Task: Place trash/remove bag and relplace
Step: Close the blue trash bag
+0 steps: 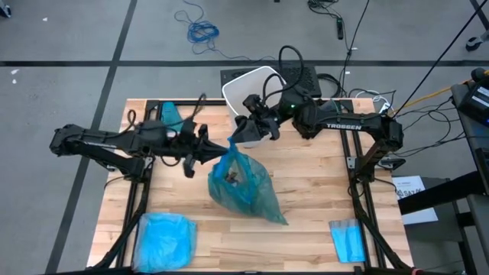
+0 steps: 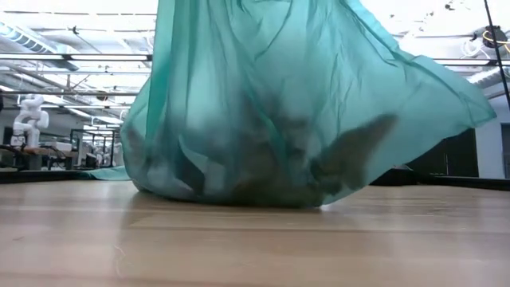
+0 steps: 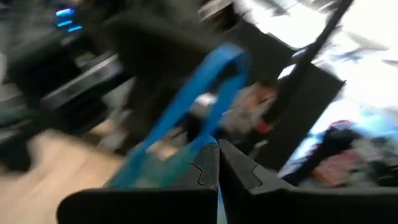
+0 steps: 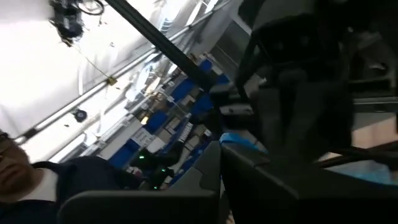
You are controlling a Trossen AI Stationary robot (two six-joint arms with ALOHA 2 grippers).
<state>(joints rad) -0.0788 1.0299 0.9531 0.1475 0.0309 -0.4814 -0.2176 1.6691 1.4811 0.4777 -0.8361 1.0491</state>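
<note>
While the bag (image 1: 246,187) rests on the tabletop (image 1: 321,198), the left end effector (image 1: 221,151) and the right end effector (image 1: 238,137), both closed, pinch its top.

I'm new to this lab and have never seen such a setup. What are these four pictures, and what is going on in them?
It is a robot with two dark arms at a wooden table. One picture looks straight down from above, one looks level across the tabletop, and two come from cameras on the arms' wrists.

On the table's middle sits a teal bag with trash inside; in the low view it fills the frame. The left claw is shut on the bag's top; its wrist camera shows the plastic strip running into its closed tips. The right claw is shut too, by the white bin at the far edge. At the near edge lie a paler blue bag and a folded blue sheet.
</note>
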